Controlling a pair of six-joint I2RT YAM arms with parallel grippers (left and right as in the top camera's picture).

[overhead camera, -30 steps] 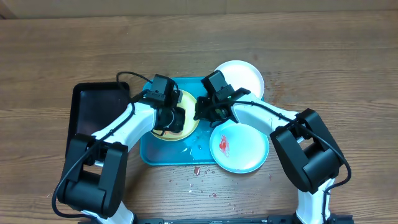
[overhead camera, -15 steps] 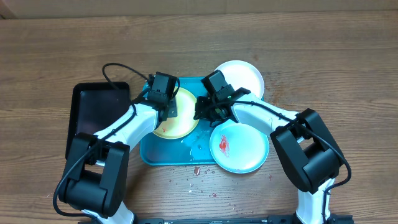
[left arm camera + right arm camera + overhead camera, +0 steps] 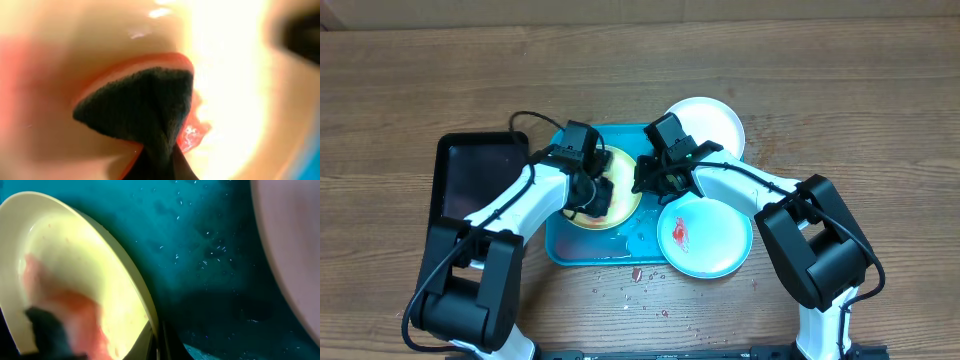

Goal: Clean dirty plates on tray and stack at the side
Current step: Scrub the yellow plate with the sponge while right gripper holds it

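Note:
The yellow-green-rimmed plate lies on the left half of the turquoise tray. My left gripper is shut on a red sponge with a dark scouring side and presses it onto the plate's inside, among red sauce smears. My right gripper is shut on the plate's right rim, with its fingers pinching the edge. A white plate with a red smear lies at the tray's right front. A clean white plate sits at the tray's far right corner.
A narrow black tray stands left of the turquoise tray. Reddish drops lie on the wooden table in front of the tray. Water drops wet the tray floor. The white plate's edge shows at the right of the right wrist view.
My left gripper swung with the sponge to the plate's far-left edge, then came back over the plate's middle. The right gripper and the plates stayed in place.

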